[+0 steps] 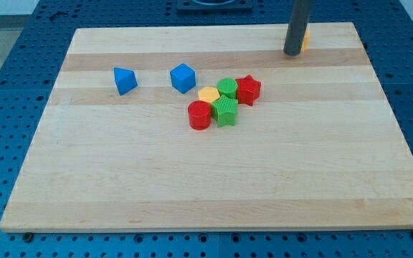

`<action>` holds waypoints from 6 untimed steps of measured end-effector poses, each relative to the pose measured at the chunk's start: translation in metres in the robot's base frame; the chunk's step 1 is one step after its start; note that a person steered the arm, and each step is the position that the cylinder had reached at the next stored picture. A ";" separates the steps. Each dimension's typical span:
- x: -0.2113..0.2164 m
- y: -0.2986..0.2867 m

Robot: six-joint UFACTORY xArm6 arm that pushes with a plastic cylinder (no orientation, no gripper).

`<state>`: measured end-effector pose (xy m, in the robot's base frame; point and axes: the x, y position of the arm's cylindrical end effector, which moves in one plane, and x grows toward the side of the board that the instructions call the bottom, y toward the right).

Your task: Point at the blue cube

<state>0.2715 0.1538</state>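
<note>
blue triangular block [125,80] sits left, w/ blue cube [183,77] just right of it; mixed red/green/yellow cluster [224,102] mid-board. my tip [292,54], holding nothing, rests far right near top edge, well apart from cube, touching yellow block [305,39].

I can read no text, label or number anywhere (neither on the blocks nor on the wooden board [214,179]).

Clustered red cylinder [199,115], green star [225,111] (touching), yellow block [209,94].
</note>
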 end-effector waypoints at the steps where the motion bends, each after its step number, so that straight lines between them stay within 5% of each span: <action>1: -0.021 0.009; 3: -0.019 -0.021; 4: 0.028 -0.112; 6: 0.017 -0.244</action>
